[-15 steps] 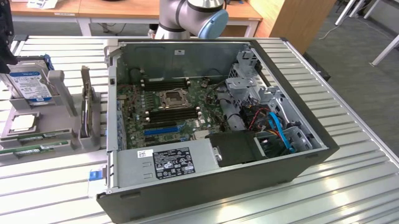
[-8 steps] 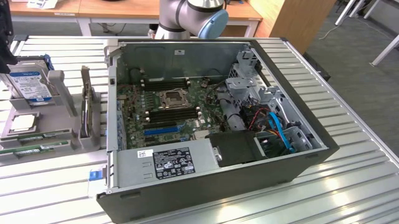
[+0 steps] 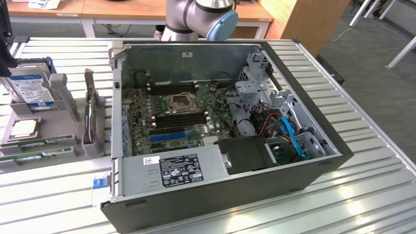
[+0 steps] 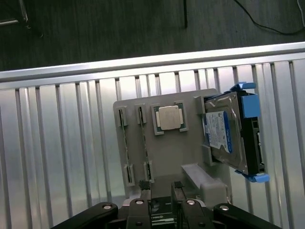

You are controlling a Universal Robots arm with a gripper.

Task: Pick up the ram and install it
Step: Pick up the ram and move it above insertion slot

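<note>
Two rams stood on edge in a grey holder on the slatted table, at the exterior view's left of the open case. The nearer ram and the farther ram sat side by side, just apart, each end seated in a slotted block. Their long axes ran left to right in the exterior view, pointing toward the case, and the two lay parallel to each other. I could not tell which end bore the label. Beyond them in the same holder a CPU lay flat, and farther off a hard drive was propped on its side in a blue bracket. A dark card stood upright between the holder and the case. The gripper hung over the holder, at the exterior view's far left. Its two fingers were spread wide with nothing between them, so it held nothing. In the wrist view one fingertip lined up with the end of the farther ram, but I could not tell whether it touched. The arm rose beyond the far wall of the case. Inside the case, the motherboard lay flat, its black slots running left to right.
</note>
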